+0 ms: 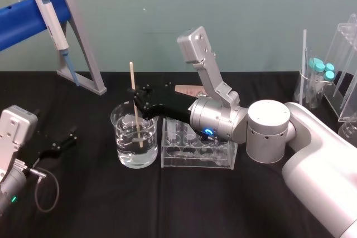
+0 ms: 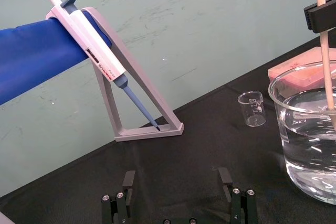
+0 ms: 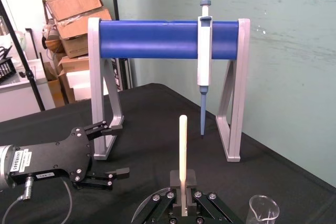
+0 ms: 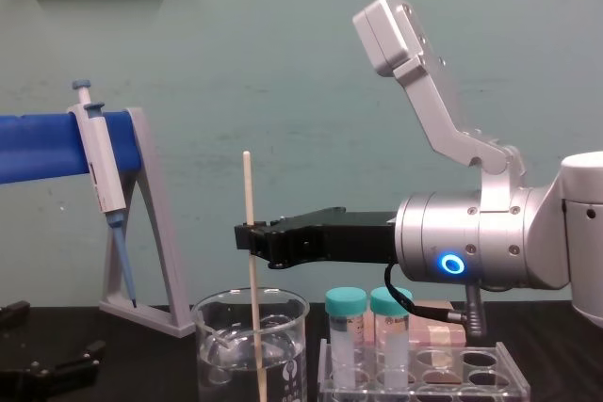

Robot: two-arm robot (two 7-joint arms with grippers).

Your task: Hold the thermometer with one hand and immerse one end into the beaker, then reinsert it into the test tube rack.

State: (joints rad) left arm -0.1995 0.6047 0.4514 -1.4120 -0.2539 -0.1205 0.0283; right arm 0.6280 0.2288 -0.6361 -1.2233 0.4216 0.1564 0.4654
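Observation:
The thermometer (image 1: pixel 135 110) is a thin pale rod standing nearly upright, its lower end down in the water of the clear beaker (image 1: pixel 125 154). My right gripper (image 1: pixel 136 96) is shut on the rod above the beaker's rim, also seen from the side as the right gripper (image 4: pixel 252 237) on the thermometer (image 4: pixel 249 195). Just right of the beaker stands the clear test tube rack (image 1: pixel 195 164), holding two teal-capped tubes (image 4: pixel 345 327). My left gripper (image 1: pixel 61 143) is held open and empty above the table, left of the beaker.
A grey-and-blue pipette stand (image 1: pixel 83 54) with a pipette (image 1: pixel 47 18) stands at the back left. A small glass beaker (image 2: pixel 252 108) sits behind the big one. Teal-capped tubes and glassware (image 1: pixel 321 79) stand at the back right.

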